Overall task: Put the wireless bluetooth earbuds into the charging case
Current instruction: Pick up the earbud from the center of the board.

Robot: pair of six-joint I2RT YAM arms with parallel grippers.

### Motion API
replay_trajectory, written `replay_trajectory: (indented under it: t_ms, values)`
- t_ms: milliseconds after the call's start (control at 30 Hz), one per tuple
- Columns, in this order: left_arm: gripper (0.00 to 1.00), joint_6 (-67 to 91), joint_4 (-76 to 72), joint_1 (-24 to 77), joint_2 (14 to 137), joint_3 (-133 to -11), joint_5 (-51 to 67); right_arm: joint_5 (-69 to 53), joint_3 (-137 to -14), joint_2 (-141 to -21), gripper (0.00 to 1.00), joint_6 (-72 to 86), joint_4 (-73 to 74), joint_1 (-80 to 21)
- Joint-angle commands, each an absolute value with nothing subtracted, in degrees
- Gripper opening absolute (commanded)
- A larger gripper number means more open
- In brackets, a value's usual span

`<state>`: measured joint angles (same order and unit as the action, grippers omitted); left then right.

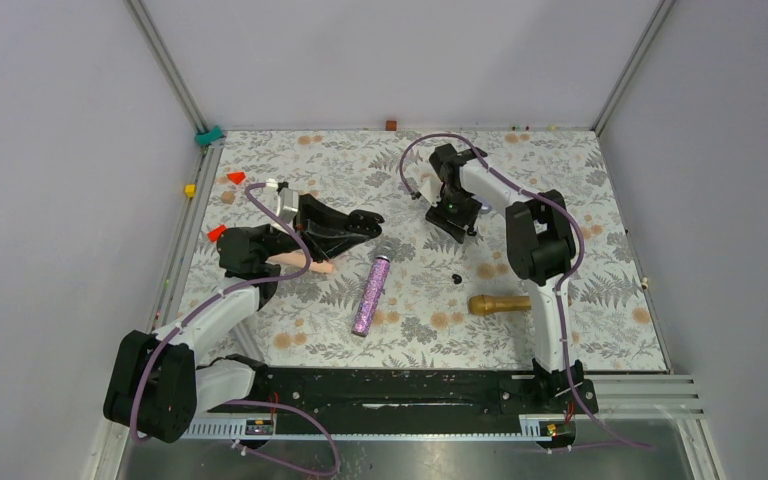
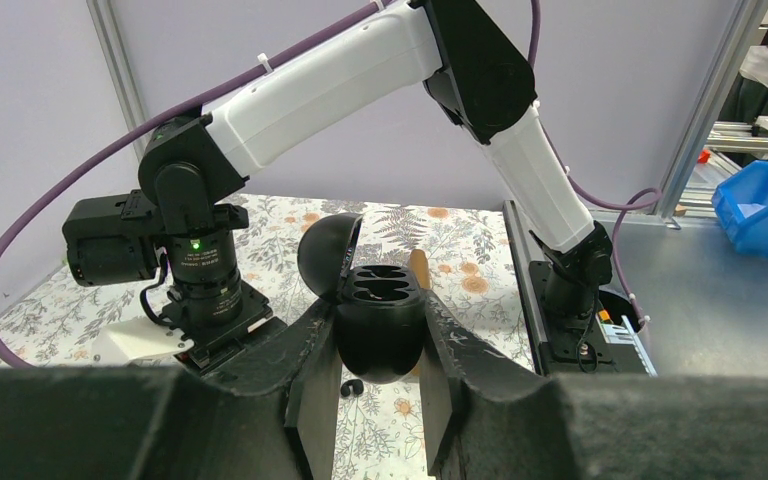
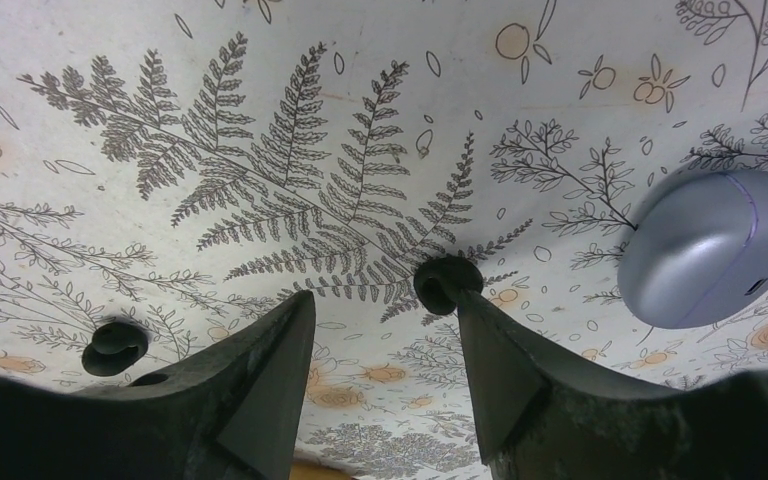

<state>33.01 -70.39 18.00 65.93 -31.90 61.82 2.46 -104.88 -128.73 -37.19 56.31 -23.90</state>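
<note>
My left fingers [image 2: 312, 395] pinch the open black egg-shaped charging case [image 2: 380, 325], held up left of the table's [image 1: 580, 300] middle. My right fingers [image 3: 260, 390] stand spread over one of two tiny black rounded earbuds [image 3: 447, 283] lying near the table's middle, at a fingertip.

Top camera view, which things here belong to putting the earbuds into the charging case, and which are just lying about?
Part of the job:
- open black charging case, held in the left gripper
- black earbud at the open right gripper
- second earbud away from it

Just lying about:
- purple glitter microphone
- gold microphone
- grey oval capsule
- red pieces
</note>
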Motion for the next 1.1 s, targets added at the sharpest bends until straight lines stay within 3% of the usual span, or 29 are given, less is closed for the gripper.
replay_trajectory:
  t_ms: [0, 567, 833, 1067]
  values:
    - [0.00, 32.7, -73.3, 17.7, 64.8, -33.6, 63.0, 3.4, -104.3, -126.6, 0.62, -37.7, 56.7, -24.1]
    - [0.00, 33.1, -73.4, 17.8, 65.2, -33.8, 63.2, 7.7, -102.7, -127.2, 0.60, -38.6, 53.4, -24.1]
    - [0.00, 33.2, -73.4, 17.7, 64.9, -33.8, 63.2, 8.7, -107.9, -130.2, 0.39, -37.4, 56.3, -24.1]
    - [0.00, 33.2, -73.4, 17.7, 64.7, -33.8, 63.4, 9.1, -111.6, -132.5, 0.43, -37.1, 60.6, -24.1]
